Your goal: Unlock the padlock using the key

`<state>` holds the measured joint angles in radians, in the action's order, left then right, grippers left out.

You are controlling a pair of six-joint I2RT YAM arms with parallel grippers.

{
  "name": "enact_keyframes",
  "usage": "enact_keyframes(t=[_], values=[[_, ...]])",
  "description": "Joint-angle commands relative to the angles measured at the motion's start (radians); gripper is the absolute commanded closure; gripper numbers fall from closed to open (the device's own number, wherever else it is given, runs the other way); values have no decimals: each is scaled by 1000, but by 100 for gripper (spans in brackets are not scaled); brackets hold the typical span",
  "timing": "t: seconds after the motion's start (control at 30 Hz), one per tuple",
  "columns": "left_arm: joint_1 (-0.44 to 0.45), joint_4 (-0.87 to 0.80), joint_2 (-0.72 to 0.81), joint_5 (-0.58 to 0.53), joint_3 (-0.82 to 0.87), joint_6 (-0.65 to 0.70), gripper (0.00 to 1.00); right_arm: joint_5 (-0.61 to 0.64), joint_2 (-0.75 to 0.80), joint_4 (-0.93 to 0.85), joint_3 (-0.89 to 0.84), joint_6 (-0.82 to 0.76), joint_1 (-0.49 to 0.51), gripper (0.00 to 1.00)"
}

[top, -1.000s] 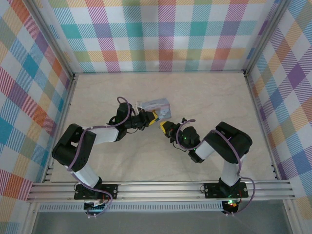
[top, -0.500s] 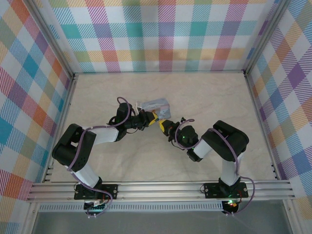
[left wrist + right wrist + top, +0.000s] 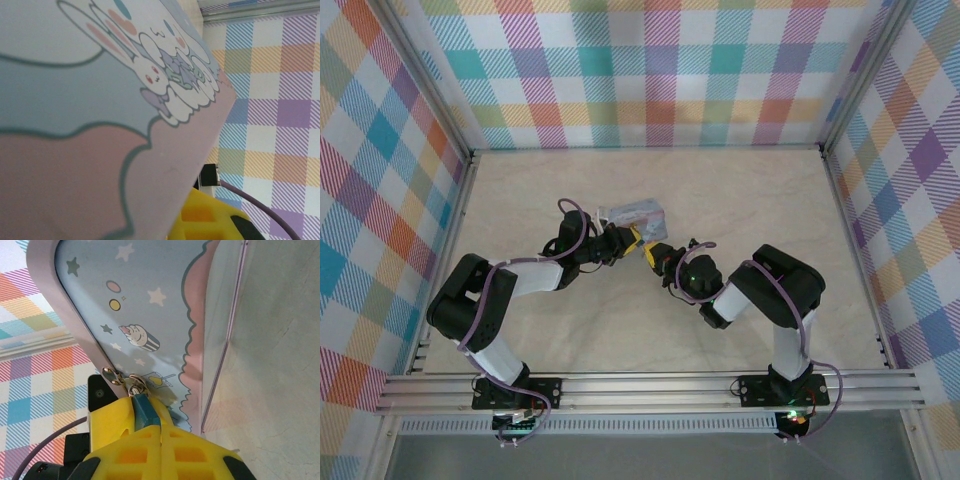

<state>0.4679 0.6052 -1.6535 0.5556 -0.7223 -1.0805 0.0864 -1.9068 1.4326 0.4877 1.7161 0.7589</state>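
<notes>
The pale blue tin [image 3: 638, 213] is tilted up off the table, and my left gripper [image 3: 632, 240] is shut on its near edge. It sits close in front of the left wrist view as the tin [image 3: 100, 100], with a yellow finger [image 3: 210, 217] under its edge. In the right wrist view my right gripper [image 3: 159, 426] is shut on the teal-headed key [image 3: 145, 412]. The key's tip is at the tiny metal padlock [image 3: 135, 382], which hangs from the hasp [image 3: 111, 375] on the tin [image 3: 150, 305]. Whether the blade is inside the padlock, I cannot tell.
My right gripper [image 3: 653, 256] points up-left, almost touching the left one. Checked walls [image 3: 660, 70] close in the pale table [image 3: 750, 200] on three sides. Both arm bases stand on the rail [image 3: 650, 390] at the near edge.
My right gripper has crept up and to the left with the key, closer to the tin. The left gripper and the tin have shifted slightly to the left.
</notes>
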Motion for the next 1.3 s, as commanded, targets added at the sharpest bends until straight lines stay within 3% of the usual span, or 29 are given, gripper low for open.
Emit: enact_keyframes(t=[0.0,0.47,0.8,1.07,1.27], values=[[67,74,29,186,-4,9,99,15,-26,-25,40,-9,7,100],[77,65,24,205,-14,20,100,16,-14,-25,46,-39,7,100],[46,-27,40,139,-22,69,99,36,29,-26,-28,-73,4,100],[17,-56,41,107,-22,85,99,47,65,-26,-122,-89,0,73],[12,-73,25,109,-29,97,99,33,127,-77,-199,-126,-7,70]])
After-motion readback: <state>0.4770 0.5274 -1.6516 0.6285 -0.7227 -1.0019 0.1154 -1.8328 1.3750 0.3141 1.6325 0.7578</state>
